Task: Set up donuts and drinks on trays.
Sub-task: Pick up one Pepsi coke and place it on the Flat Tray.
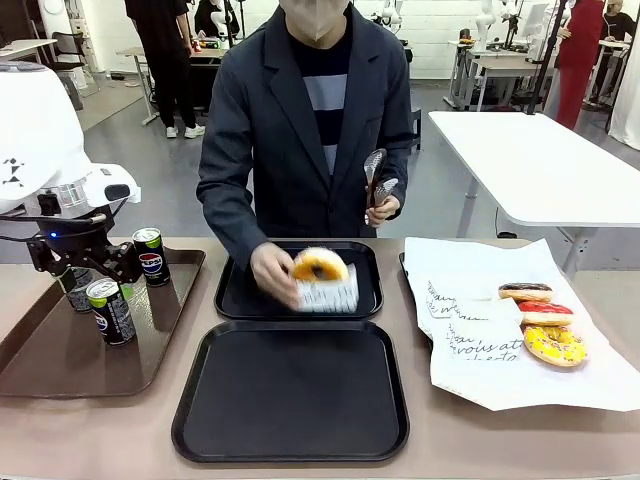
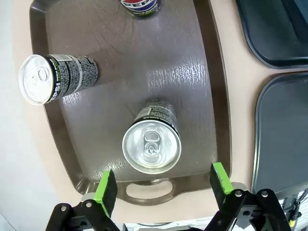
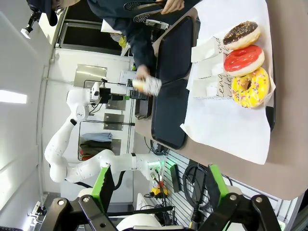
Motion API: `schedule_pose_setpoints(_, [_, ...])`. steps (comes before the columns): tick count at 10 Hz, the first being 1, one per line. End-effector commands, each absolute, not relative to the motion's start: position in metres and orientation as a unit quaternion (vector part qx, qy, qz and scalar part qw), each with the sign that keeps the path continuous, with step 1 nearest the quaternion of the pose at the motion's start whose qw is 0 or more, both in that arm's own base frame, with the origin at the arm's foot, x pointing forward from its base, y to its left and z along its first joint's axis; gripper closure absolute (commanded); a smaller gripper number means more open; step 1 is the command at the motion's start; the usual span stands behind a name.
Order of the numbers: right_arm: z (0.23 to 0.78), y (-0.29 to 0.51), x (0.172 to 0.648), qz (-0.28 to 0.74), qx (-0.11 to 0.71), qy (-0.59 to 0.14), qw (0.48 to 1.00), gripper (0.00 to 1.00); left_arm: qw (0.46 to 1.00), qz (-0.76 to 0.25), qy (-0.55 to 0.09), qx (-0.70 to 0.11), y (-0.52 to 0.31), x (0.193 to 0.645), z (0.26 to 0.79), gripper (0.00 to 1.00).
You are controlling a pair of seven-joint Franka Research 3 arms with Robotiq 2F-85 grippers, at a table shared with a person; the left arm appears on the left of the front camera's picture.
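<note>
well, the person's hand (image 1: 272, 272) holds a brown-glazed donut (image 1: 320, 265) in a white printed sleeve (image 1: 328, 295). left gripper (image 2: 163, 178) and right gripper (image 3: 160, 177) gape wide, empty.

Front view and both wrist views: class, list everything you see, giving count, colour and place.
Black trays: two, mid-table, far and near.
Brown tray: one, table's left.
Cans: three, dark, upright on brown tray: Pepsi can, black-green can, grey can.
Donuts: four; brown donut, sleeved, held at far tray; chocolate donut, red donut, yellow donut on paper.
Paper: one, white, table's right.
Tongs: one, silver, held.
Hands: two, the person's; one holds the brown donut, one the tongs.
Grippers: two, black, green pads, open; left gripper above brown tray, right gripper empty.
</note>
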State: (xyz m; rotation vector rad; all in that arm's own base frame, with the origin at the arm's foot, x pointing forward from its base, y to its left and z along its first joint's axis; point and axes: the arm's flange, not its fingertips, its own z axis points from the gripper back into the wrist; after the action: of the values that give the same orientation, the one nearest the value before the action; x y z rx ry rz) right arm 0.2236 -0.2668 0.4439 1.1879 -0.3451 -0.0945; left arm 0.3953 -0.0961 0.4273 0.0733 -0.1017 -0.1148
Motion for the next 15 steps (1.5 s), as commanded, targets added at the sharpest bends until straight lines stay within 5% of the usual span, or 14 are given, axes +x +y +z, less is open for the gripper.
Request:
schedule_pose_setpoints(1, [0.444, -0.269, 0.224, -0.039, 0.565, -0.172, 0.806, 0.00, 0.997, -0.047, -0.060, 0.028, -0.089, 0.406, 0.422, 0.00])
schedule_pose_setpoints(13, [0.444, -0.269, 0.224, -0.039, 0.565, -0.172, 0.806, 0.00, 0.999, -0.032, -0.027, 0.006, -0.081, 0.431, 0.385, 0.00])
schedule_pose_setpoints(14, [0.444, -0.269, 0.224, -0.039, 0.565, -0.172, 0.806, 0.00, 0.999, -0.034, -0.033, 0.003, -0.081, 0.431, 0.386, 0.52])
schedule_pose_setpoints(15, [0.444, -0.269, 0.224, -0.039, 0.565, -0.172, 0.806, 0.00, 0.999, -0.035, -0.033, 0.001, -0.081, 0.431, 0.388, 0.53])
